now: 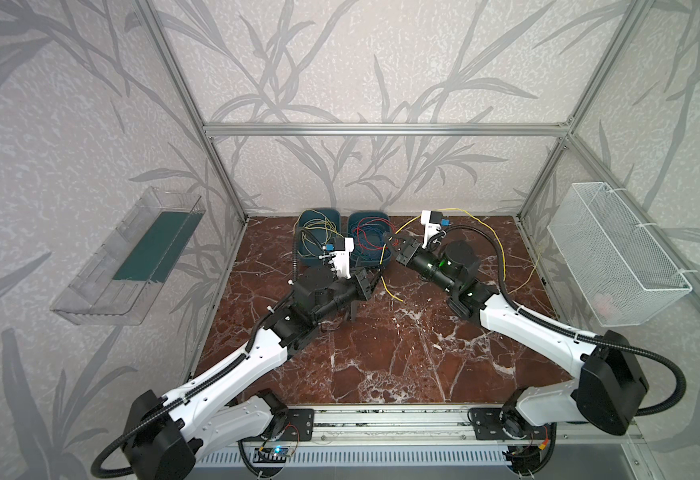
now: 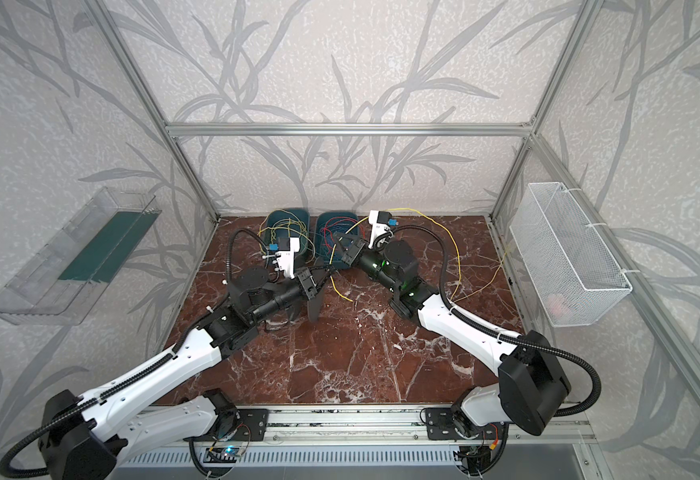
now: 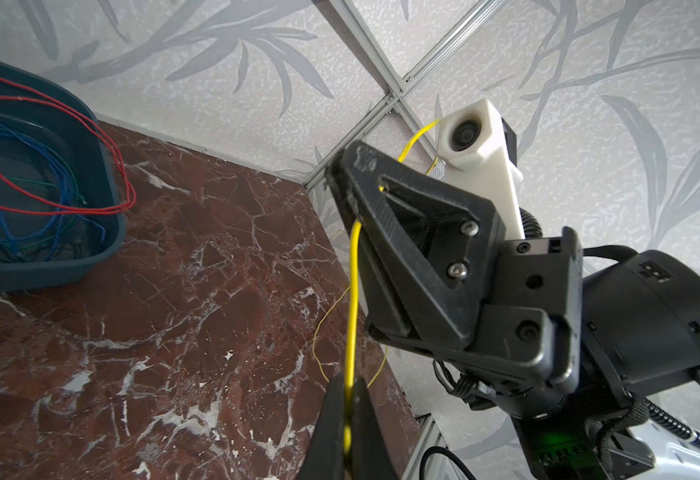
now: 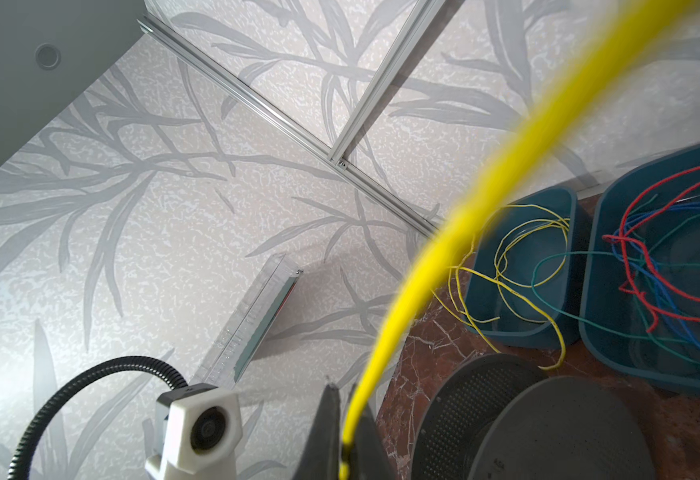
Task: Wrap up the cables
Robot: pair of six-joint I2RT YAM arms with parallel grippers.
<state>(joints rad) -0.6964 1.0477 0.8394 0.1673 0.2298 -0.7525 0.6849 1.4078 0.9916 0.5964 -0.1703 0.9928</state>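
**Yellow cable strung between two claws, winding barely begun**

Judged from how things lie, the job is at an early stage. One yellow cable runs in a nearly straight line between the two claws above the red marble desk. The left claw is closed tight, with the cable pinched between its fingers. The right claw has the same cable running between its fingers, which stand close on either side of it. Whether they clamp it or only guide it I cannot tell.

Past the right claw the cable arcs up and over behind the right arm. It then trails in a loose loop over the desk toward the right wall. A yellow end hangs in the air between the two arms.

The grey perforated spool stands on the desk just under the left claw. No turn of yellow shows on the parts of it in view, though its core is hidden. So nearly the whole length looks left to wind.

More is waiting at the back of the desk. One teal bin holds a tangle of loose yellow cables. The neighbouring bin holds red, blue and green wires.

The cable is very thin and bright yellow. It hangs limp where nothing supports it and is straight only where it is pulled.
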